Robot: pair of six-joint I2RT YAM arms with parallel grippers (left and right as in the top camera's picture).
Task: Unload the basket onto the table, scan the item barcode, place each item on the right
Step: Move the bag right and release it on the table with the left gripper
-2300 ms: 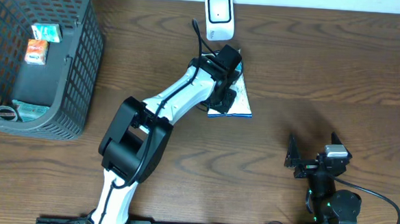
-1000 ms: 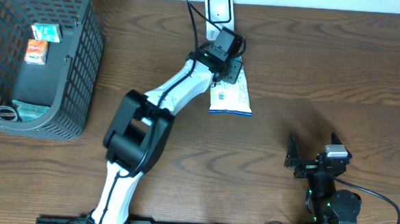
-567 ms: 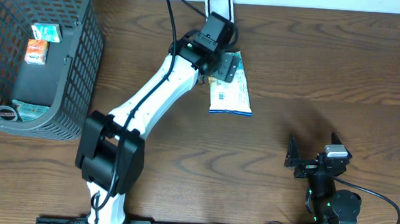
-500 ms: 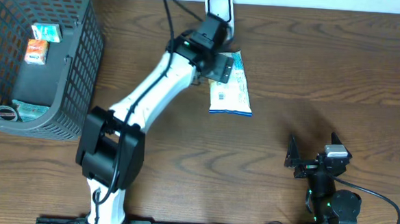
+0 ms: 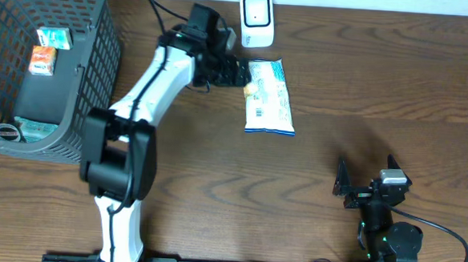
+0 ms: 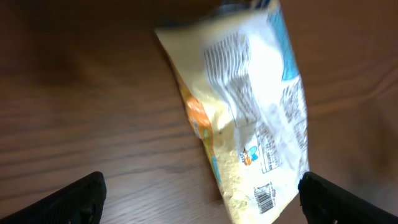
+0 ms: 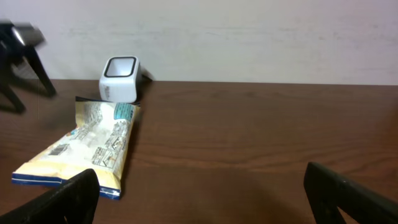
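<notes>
Packet (image 5: 268, 97) is found lying flat on table (image 5: 397, 83), just in front of scanner (image 5: 256, 9), held by nothing. Left gripper (image 5: 235, 70) is seen spread wide and empty, just beside packet's corner. Right gripper (image 5: 346, 185) is parked well apart, likewise spread and empty. Barcode (image 6: 264, 194) is noted face-up (not turned toward scanner). Whether a scan was registered cannot be told; a re-presentation is judged possibly left.
</notes>
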